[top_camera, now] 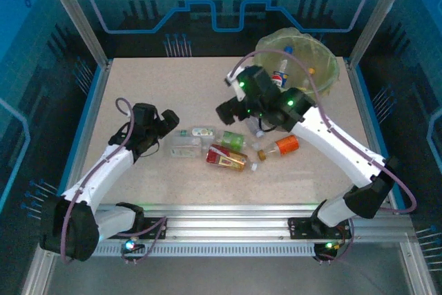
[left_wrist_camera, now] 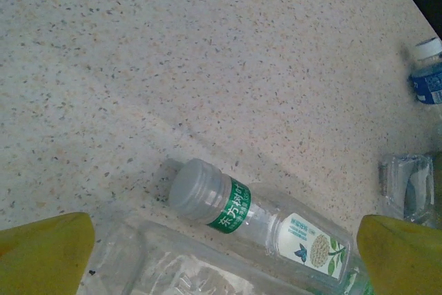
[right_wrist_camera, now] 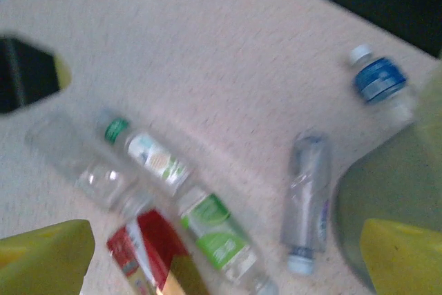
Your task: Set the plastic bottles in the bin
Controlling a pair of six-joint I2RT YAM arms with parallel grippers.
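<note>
Speckled table [left_wrist_camera: 207, 46], green-banded bottle [left_wrist_camera: 262, 222] mostly in frame

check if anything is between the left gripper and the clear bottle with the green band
Nothing visible. The open left gripper hovers just to the left of that bottle, which lies on the table in line with the gap between its fingers. A second clear bottle lies close alongside it, not on top.
</note>
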